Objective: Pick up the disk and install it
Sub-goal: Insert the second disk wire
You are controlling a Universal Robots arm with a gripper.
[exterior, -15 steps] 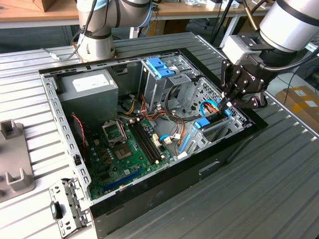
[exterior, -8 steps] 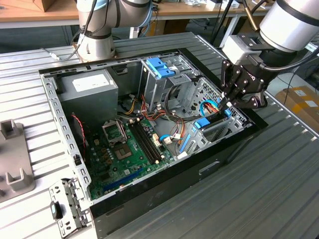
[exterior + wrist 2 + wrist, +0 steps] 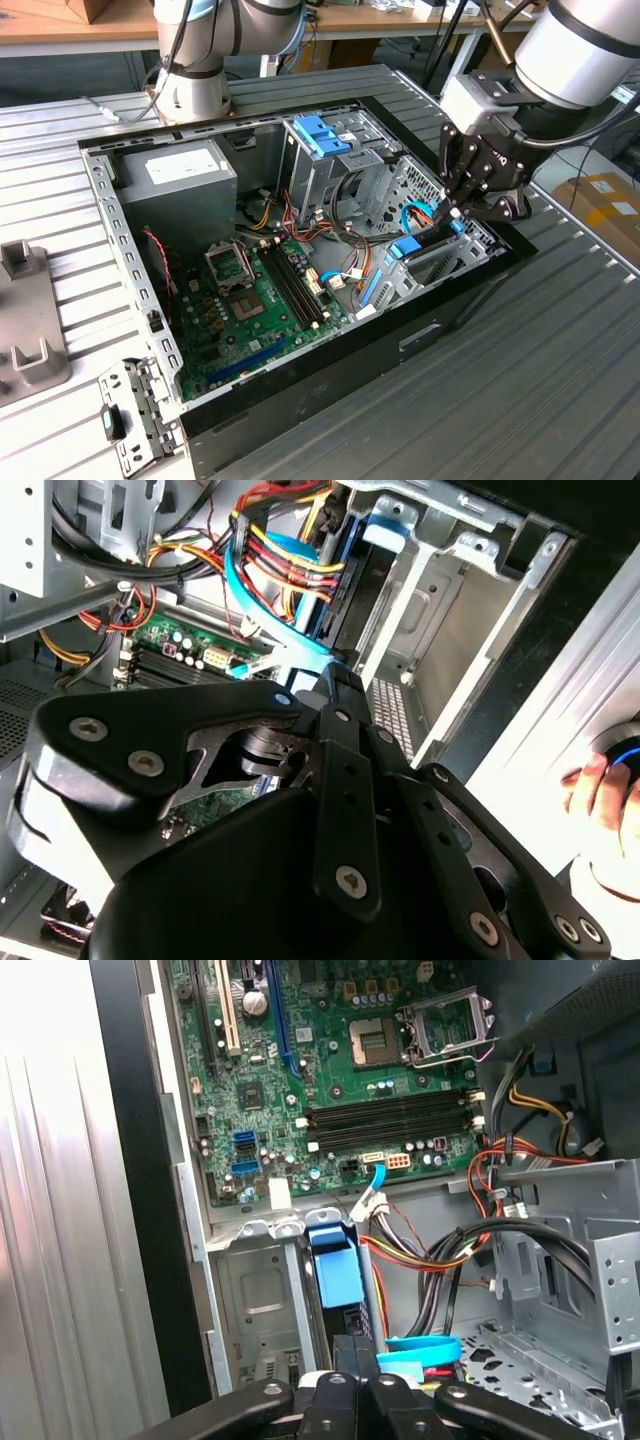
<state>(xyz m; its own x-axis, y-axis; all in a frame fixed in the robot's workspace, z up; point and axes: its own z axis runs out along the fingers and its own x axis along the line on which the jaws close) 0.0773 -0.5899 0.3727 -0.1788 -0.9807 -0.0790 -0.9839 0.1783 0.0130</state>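
- inside the open computer case [image 3: 300,400], the disk [image 3: 428,243] is seen standing on edge in a metal bay [image 3: 440,272].
- the gripper [image 3: 455,212] is closed and empty at the disk's end.

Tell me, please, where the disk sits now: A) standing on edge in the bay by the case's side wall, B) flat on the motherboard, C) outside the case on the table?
A: the disk stands on edge in the drive bay, directly under the gripper.
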